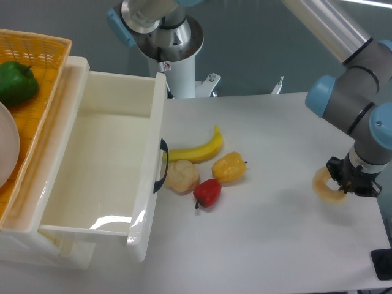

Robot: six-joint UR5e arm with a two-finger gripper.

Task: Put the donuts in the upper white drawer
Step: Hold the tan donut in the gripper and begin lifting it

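Donut (324, 187): pale tan ring, round centre hole partly hidden, tilted rather than flat, seen at the far right of the table (275, 245). It is met by the gripper (344, 182) from its right side; the dark fingers appear closed on the ring's right edge, though the contact itself is small and partly masked.

Upper white drawer (104, 165): glossy cream-white, deep, pulled open at the left, dark curved handle on the front facing right. No objects are seen inside; only a glare patch near its near end.

Orange woven basket (43, 55): set behind the drawer at far left, a green pepper (15, 82) held in it.

Between drawer and donut, mid-table: a banana (199, 149), a yellow pepper (229, 166), a red pepper (207, 192) and a pale lumpy toy (182, 176) just beside the handle.
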